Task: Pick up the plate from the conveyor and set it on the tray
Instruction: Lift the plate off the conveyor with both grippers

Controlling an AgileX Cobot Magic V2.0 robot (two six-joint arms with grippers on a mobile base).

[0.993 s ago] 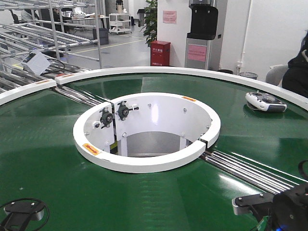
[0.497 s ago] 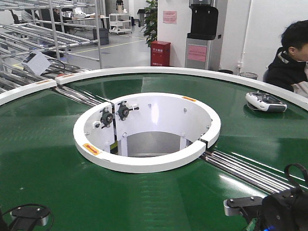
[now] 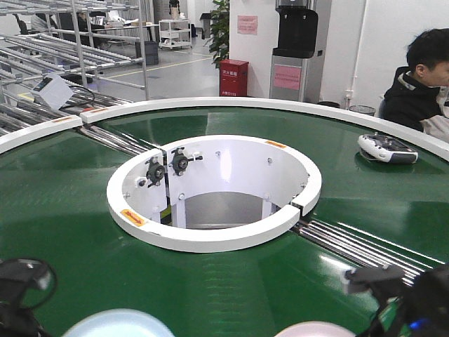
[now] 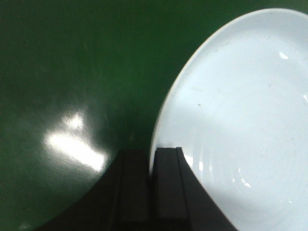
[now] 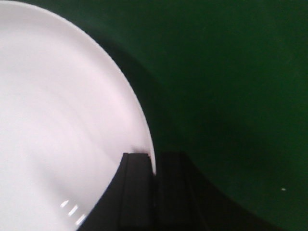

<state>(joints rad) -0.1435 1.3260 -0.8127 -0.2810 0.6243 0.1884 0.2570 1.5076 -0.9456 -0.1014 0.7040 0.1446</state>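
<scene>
Green belt lies below 2 plates at the near edge: left claw clamps the blue plate by its rim, right claw clamps the pinkish plate likewise.

Metal racks stand on grey floor near white walls.

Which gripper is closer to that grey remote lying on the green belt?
Right. The right gripper, pinching the pink plate, is low on the right in the front view, under the remote; the left gripper, pinching the pale blue plate, is low left.
</scene>
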